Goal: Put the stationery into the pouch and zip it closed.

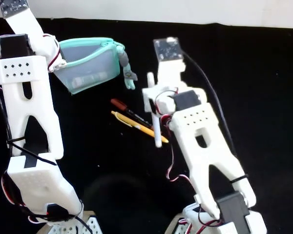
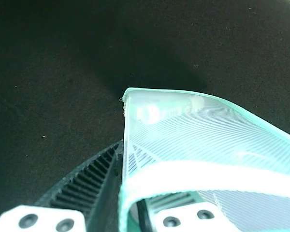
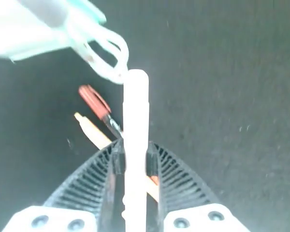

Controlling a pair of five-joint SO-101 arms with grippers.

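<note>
Now black table (image 1: 263, 97), pale wall (image 1: 185, 9) behind; L gripper (image 2: 123, 188) clamps pouch (image 1: 88, 66), R gripper (image 3: 134, 159) white pen (image 3: 135, 111).

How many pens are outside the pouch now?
3. A white pen is clamped in the right pincer; a red-capped pen and a yellow pen lie side by side on the table. The pouch holds a pale item; more may be hidden.

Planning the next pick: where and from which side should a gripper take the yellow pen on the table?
Probably its mid-barrel, from straight above, jaws set across the barrel. The yellow pen lies flat and diagonal, with the red-capped pen close alongside, so a side approach would likely knock that one.
</note>
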